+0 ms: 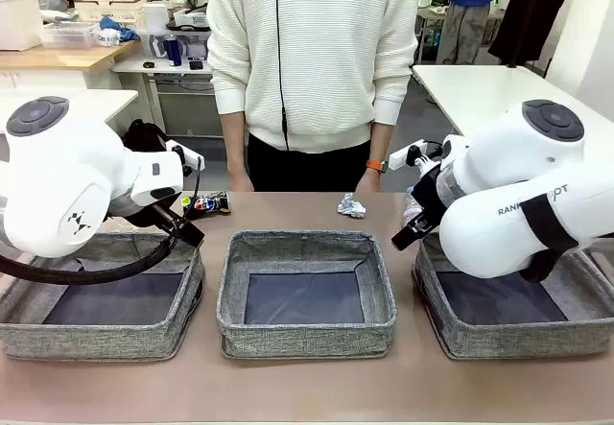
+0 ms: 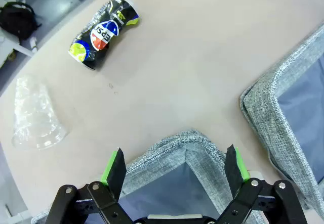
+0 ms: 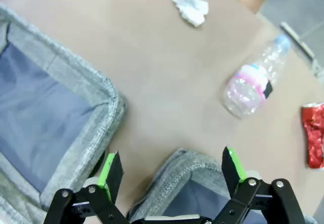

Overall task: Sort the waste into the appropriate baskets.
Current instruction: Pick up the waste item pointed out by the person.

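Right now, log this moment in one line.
left hand open above basket rim | right hand open | black can, cup, bottle, paper wad, red can on table

**Robot arms and a person**

The left arm (image 1: 58, 176) and right arm (image 1: 528, 195) are white with grey-capped joints; the right bears dark lettering (image 1: 532, 202). The left gripper (image 2: 174, 158) and right gripper (image 3: 171, 158) are black with green pads (image 2: 110, 167). The person (image 1: 312, 108) wears a cream ribbed sweater (image 1: 326, 22).

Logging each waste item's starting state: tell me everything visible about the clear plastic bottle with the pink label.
The clear plastic bottle with a pinkish label lies on its side on the tan table. It looks empty, with a pale bluish top at its narrow end and a small dark patch on the label. It rests beyond the corner of the grey woven basket, apart from the crushed red can. Only the table touches it.
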Motion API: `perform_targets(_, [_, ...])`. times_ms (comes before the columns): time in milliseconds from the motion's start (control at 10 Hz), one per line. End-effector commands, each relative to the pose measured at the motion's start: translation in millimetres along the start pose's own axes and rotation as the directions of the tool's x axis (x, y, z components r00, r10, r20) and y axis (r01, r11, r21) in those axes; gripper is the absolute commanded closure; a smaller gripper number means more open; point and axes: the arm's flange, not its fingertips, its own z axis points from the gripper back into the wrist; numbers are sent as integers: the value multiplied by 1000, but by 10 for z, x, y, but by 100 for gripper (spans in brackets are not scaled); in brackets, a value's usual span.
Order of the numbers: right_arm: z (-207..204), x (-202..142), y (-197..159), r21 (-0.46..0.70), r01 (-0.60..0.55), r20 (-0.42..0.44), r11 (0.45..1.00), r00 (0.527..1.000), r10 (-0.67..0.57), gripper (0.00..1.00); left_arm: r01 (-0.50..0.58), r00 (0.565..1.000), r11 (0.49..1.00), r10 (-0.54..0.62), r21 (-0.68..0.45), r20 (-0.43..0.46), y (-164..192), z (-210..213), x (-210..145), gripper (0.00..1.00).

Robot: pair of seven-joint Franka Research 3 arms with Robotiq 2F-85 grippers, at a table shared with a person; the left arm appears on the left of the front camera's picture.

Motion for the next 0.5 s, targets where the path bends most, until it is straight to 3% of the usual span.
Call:
perform_targets(0, [0, 1, 0, 0, 0, 0, 1000, 1000, 0, 0, 0, 1000, 1000, 0, 0, 0, 0, 0, 0, 0])
perform_targets(400, [0, 1, 0, 0, 0, 0, 1000, 1000, 0, 0, 0, 1000, 1000, 0, 0, 0, 0, 0, 0, 0])
